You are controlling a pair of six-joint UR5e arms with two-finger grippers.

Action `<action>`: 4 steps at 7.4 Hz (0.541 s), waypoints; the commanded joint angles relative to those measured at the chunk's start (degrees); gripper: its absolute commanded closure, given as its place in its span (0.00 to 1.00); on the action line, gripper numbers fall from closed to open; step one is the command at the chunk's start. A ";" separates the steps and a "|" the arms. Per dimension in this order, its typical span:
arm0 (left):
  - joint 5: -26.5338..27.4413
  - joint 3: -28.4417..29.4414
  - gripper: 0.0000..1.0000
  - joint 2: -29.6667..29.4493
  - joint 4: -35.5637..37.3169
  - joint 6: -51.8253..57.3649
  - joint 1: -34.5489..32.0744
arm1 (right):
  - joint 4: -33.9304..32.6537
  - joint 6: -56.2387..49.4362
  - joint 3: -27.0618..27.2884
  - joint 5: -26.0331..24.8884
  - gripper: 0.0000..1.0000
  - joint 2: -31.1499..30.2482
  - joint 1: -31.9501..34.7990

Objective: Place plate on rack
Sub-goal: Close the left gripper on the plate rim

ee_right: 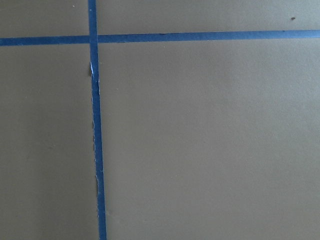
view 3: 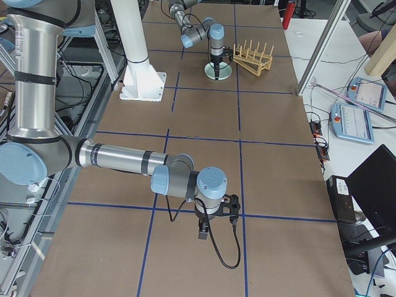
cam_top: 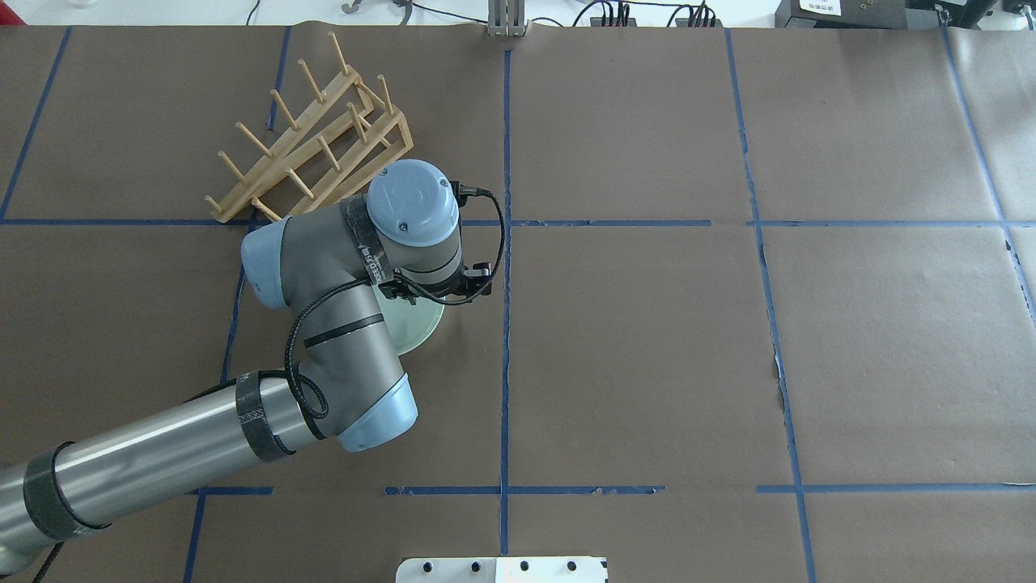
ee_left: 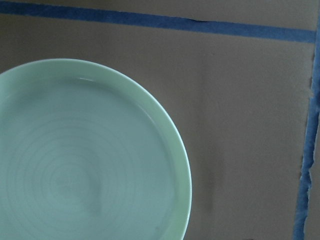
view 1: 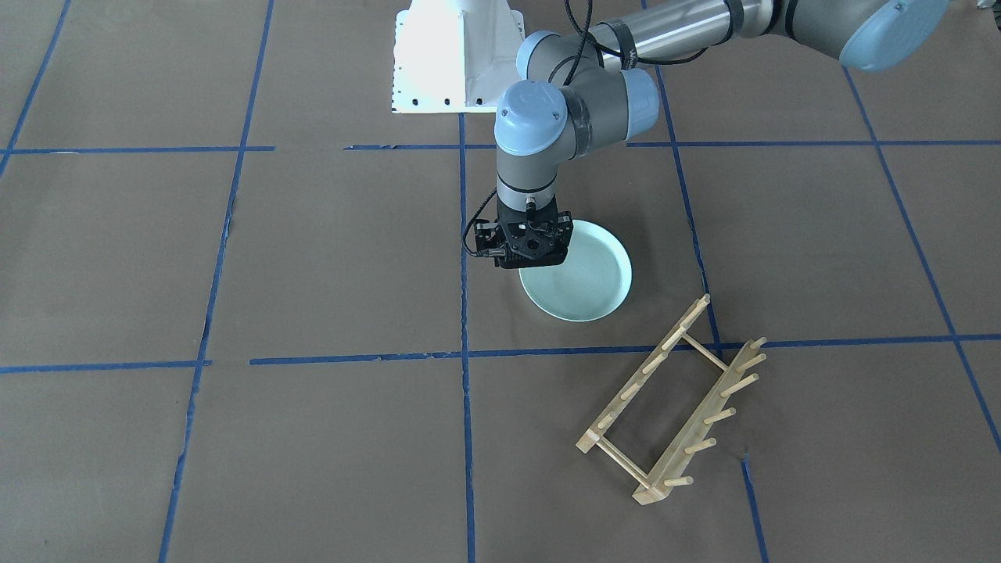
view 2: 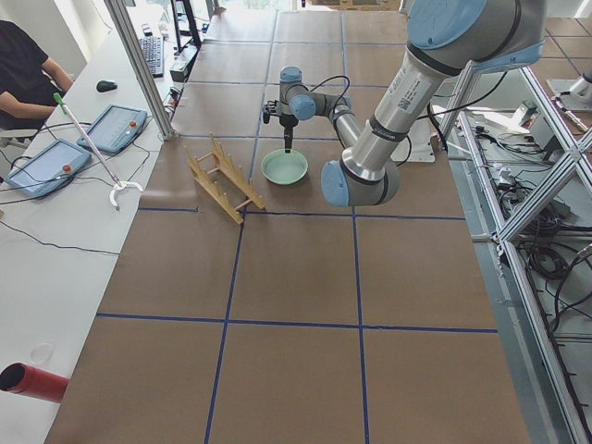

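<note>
plate (ee_left: 75,165), pale mint with faint rings, fills the lower left of the left wrist view. it lies flat on the brown bench (ee_left: 240,125), with a blue tape line (ee_left: 165,22) beyond it. the left jaws hang straight down over the plate's rim, on the side facing the robot's edge and the bench's right end. their tips are hidden behind the camera mount in the front view and fall outside the wrist view, so i cannot tell whether they touch the rim, but they are spread.

outward from there, the left arm (view 1: 529,117) reaches in from the robot's left. the rack (view 1: 672,407) stands well apart from the plate, nearer the operators' edge and the bench's left end, askew to the edges, with nothing in it. the right jaws hover over bare bench near the right end. their state cannot be told either.

the step in hand looks like the grasp of the rim, and the plate is not yet lifted. next would come a firm pinch on that low rim, a lift, tipping the plate on edge, and lowering it between two pairs of pegs.
</note>
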 commanded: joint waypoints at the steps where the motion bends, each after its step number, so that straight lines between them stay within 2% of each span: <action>1: 3.39 2.44 0.19 -0.10 -2.63 0.62 0.68 | 0.00 0.00 0.00 0.00 0.00 0.00 0.00; 2: 3.84 2.89 0.19 -0.10 -3.96 0.62 0.68 | 0.00 0.00 0.00 0.00 0.00 0.00 0.00; 3: 3.84 3.07 0.25 -0.01 -3.97 0.62 0.68 | 0.00 0.00 0.00 0.00 0.00 0.00 0.00; 4: 3.84 3.07 0.37 0.08 -3.97 0.62 0.68 | 0.00 0.00 0.00 0.00 0.00 0.09 0.00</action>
